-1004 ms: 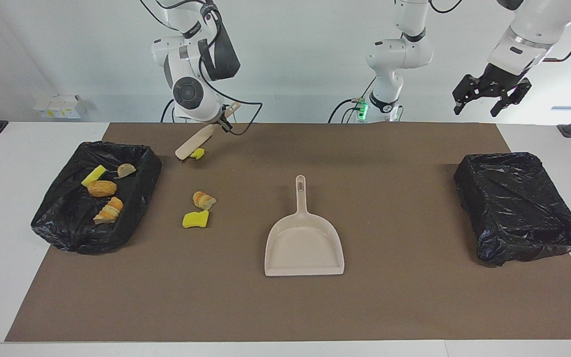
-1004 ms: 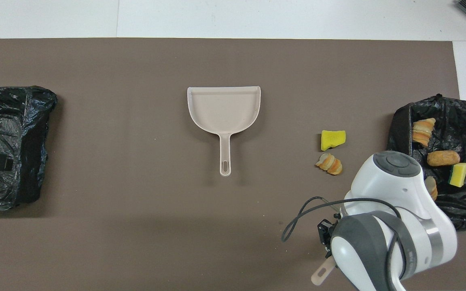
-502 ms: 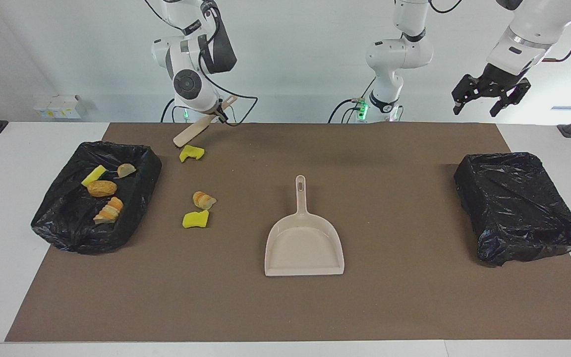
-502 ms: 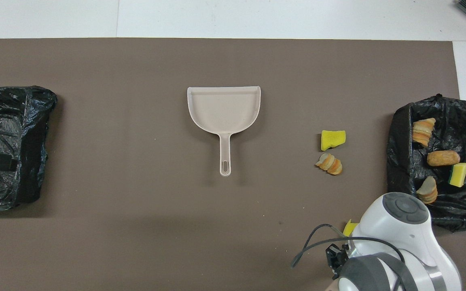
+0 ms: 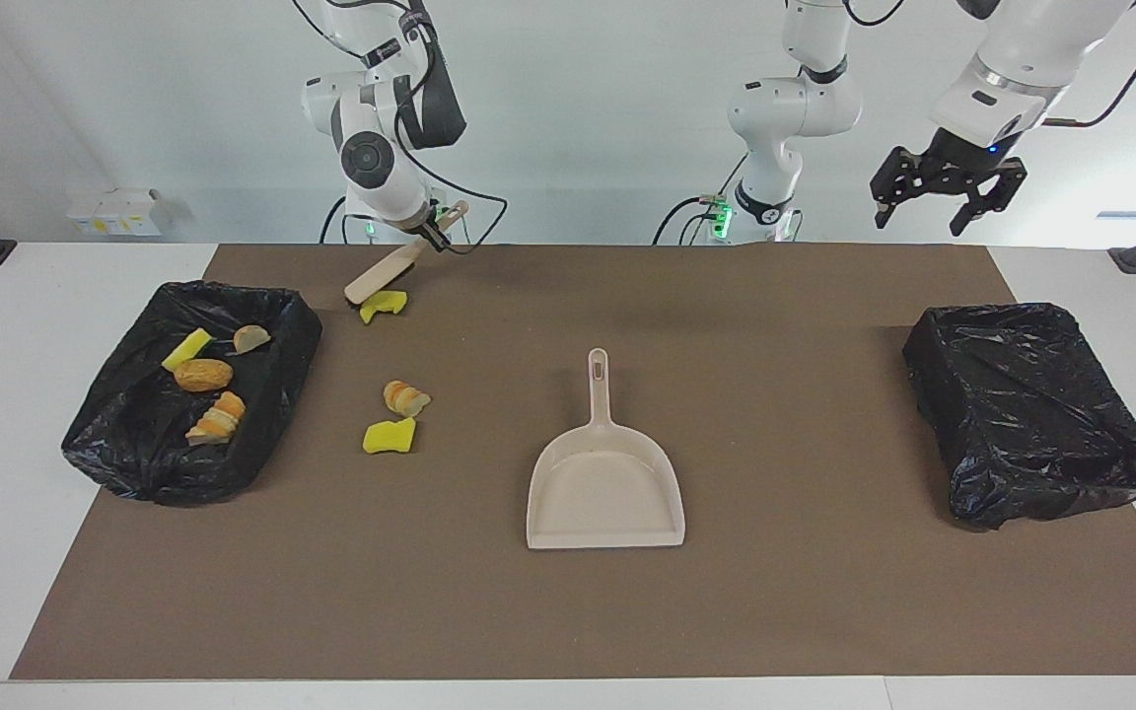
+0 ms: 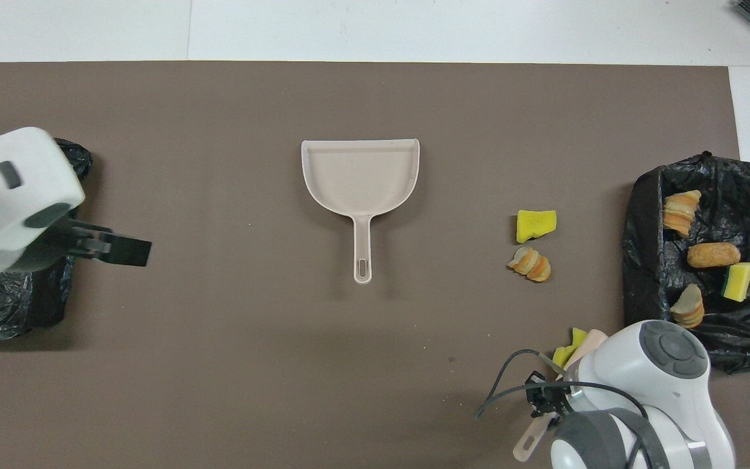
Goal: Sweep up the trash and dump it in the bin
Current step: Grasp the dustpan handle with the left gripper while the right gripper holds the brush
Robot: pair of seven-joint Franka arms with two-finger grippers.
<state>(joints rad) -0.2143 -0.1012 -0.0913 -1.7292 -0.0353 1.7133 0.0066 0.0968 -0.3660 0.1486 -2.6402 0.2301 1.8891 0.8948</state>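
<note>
Fingers of the right gripper [image 5: 427, 230] were clamped shut on the handle of a beige wooden-looking brush [image 5: 383, 273], its low end touching a small yellow sponge piece [image 5: 383, 304] nearest the robots on the brown mat [image 5: 568, 611]. Left gripper [image 5: 940, 190] hung w/ fingers spread wide, holding nothing, up in the air btwn the dustpan and the empty bin.

Changes vs a sec ago: the brush had lifted off that sponge piece, then come back down onto it; the piece sat a bit farther from the robots and turned. Left arm had swung in toward mid-table. My read: sweeping had only begun, one piece being worked toward the pan, and the left arm was likely heading for the pan handle.

Count:
- 1 beige plastic dustpan [image 5: 604, 485], mid-mat, empty, handle toward the robots.
- 2 black bag-lined bins: one [image 5: 272, 394] at the right arm's end, one [image 5: 1031, 414] at the left arm's end, empty.
- Loose trash on mat: 3 – 2 yellow sponge bits (2nd [image 5: 390, 435]) + 1 golden-brown bread chunk [image 5: 406, 397], all btwn pan and filled bin.
- In the filled bin: 4 – 1 green-backed sponge [image 5: 187, 348], 3 bread pcs [image 5: 203, 375].
</note>
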